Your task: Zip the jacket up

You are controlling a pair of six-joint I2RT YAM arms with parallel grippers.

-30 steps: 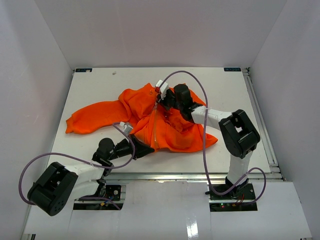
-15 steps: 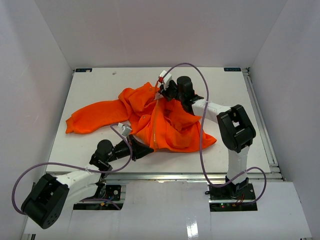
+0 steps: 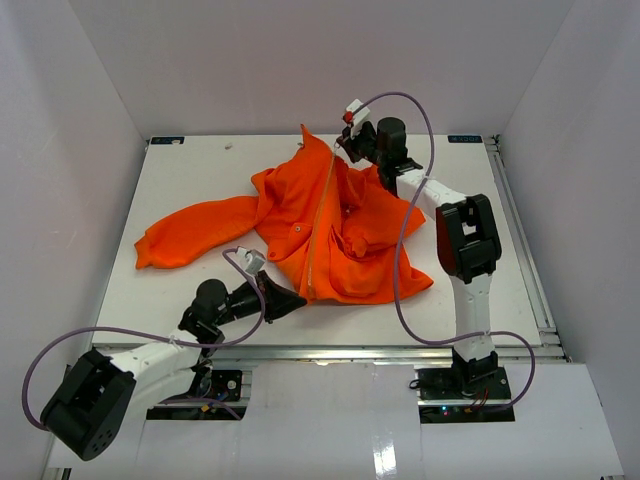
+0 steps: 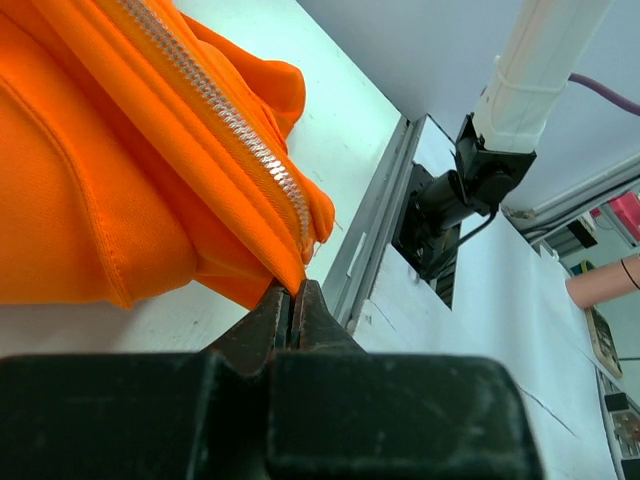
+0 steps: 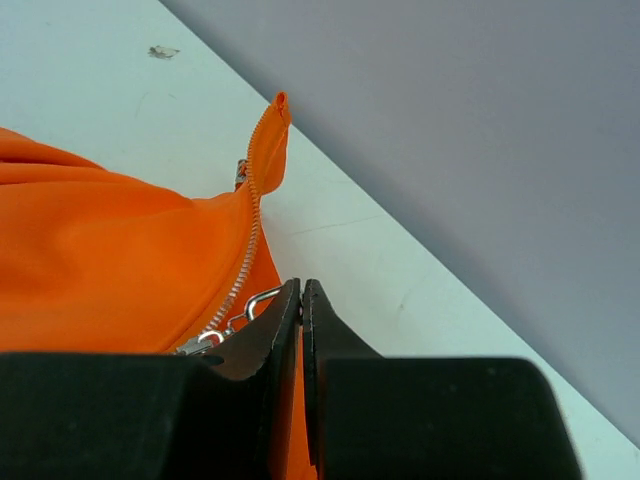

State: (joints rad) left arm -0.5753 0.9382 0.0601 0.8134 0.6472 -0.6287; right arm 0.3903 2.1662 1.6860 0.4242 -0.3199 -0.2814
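The orange jacket (image 3: 350, 230) lies spread mid-table with one sleeve (image 3: 190, 235) trailing left. Its silver zipper (image 3: 320, 225) runs in a straight, taut line from the near hem up to the collar. My left gripper (image 3: 297, 300) is shut on the jacket's bottom hem, right at the zipper's lower end; up close, the jaws (image 4: 295, 292) pinch orange fabric under the zipper teeth (image 4: 230, 120). My right gripper (image 3: 345, 143) is at the far end by the collar, lifted off the table. It is shut (image 5: 301, 288) on the metal zipper pull (image 5: 255, 300), with the collar tip (image 5: 275, 125) beyond.
The white table (image 3: 200, 170) is boxed in by white walls at the back and sides. A metal rail (image 3: 350, 352) runs along the near edge and another (image 3: 520, 240) along the right. The right arm's base (image 4: 450, 200) and its purple cable (image 3: 410, 250) stand near the jacket's right side.
The right gripper has travelled toward the back wall with the zipper pull, drawing the zipper line straight and taut up to the collar. The left gripper has stayed on the hem.
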